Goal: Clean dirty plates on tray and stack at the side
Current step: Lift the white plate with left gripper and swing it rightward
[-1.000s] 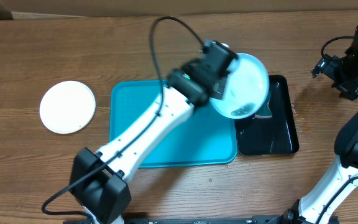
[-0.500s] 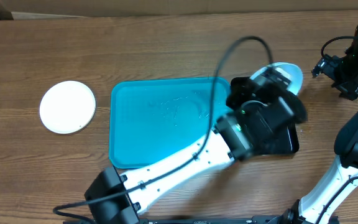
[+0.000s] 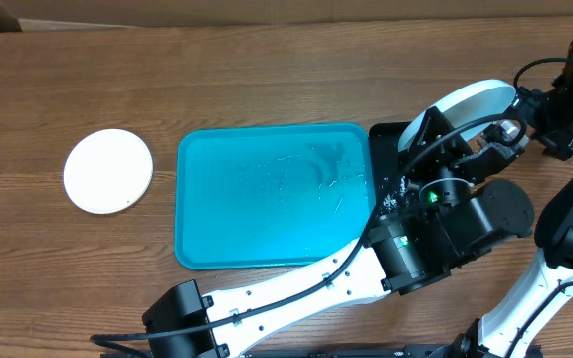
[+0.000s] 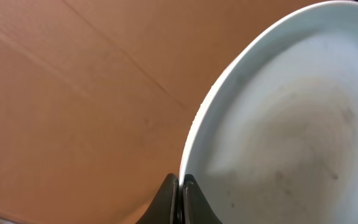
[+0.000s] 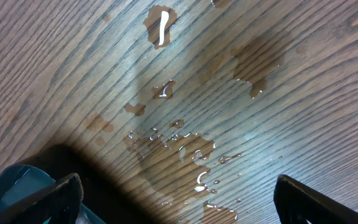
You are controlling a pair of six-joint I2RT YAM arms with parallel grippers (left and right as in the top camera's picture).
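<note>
Over the right end of the counter (image 3: 267, 70), left pincer (image 4: 180, 194) is clamped tight on the rim of the pale blue plate (image 3: 477, 97). Plate is tipped up on edge by the black tray (image 3: 387, 139), which the left arm mostly covers. Right pincer (image 5: 179, 198) spread wide, gripping nothing, above water drops (image 5: 185, 149) on the wood. Turquoise tray (image 3: 227, 219) mid-counter, wet streaks on it. White plate (image 3: 108, 170) flat on the counter, left of the tray, apart from it
</note>
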